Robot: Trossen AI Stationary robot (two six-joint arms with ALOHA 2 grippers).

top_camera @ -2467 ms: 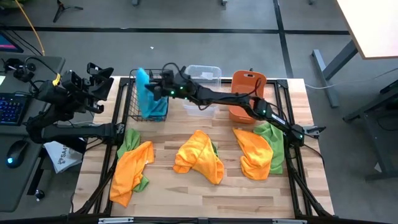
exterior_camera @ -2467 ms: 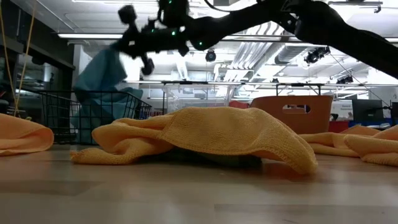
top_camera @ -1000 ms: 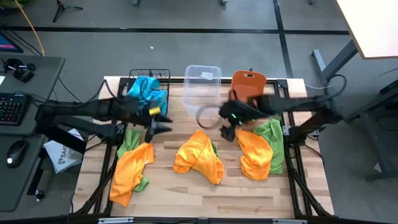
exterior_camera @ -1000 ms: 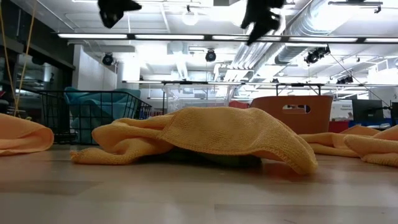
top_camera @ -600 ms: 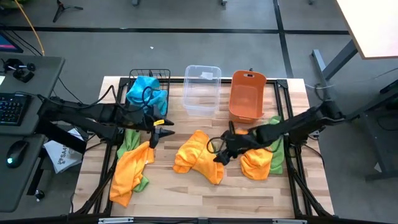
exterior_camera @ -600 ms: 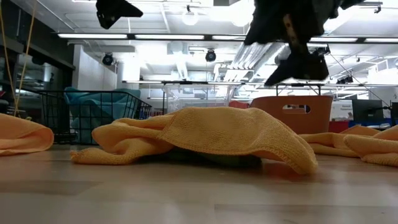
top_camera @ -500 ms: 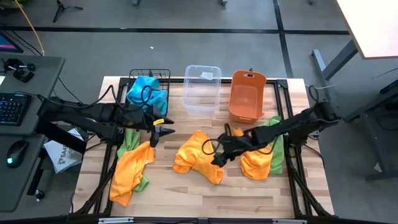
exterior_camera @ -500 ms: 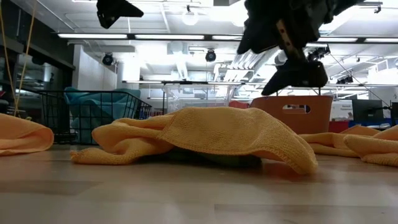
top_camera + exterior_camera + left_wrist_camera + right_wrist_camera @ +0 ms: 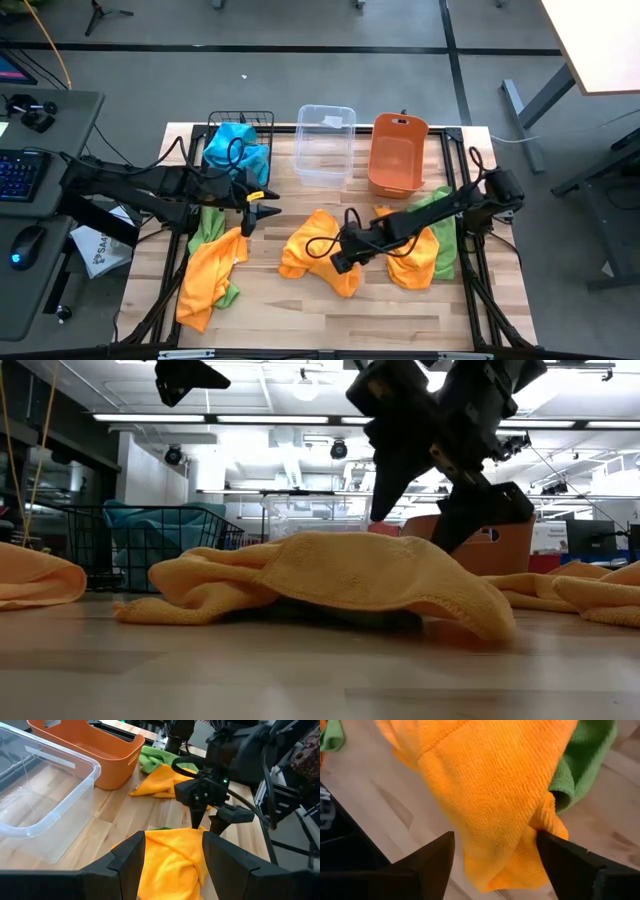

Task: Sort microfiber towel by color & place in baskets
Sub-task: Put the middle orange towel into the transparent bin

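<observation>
Three orange towels lie on the table: left, middle and right. Green towels lie partly under the left and right ones, and another green one shows under the middle one. A turquoise towel fills the black wire basket. The clear tub and orange bin stand beside it. My right gripper is open, low over the middle towel's near right part. My left gripper hovers open by the left towels. My right gripper comes from above, pointing down. Its open fingers stand on either side of a raised fold of the middle orange towel. Whether the fingertips touch the cloth I cannot tell. The towel lies on the table, draped over a green one.
The three baskets line the far edge. Bare wood lies along the near edge and between the towel heaps. Dark frame rails run down both table sides. A desk with a keyboard and a mouse stands to the left.
My right gripper has swung from over the wire basket toward the table's near right and come down onto the middle orange towel, its fingers now straddling the cloth. The turquoise towel, held up before, now lies in the wire basket; the other towels lie as before.
</observation>
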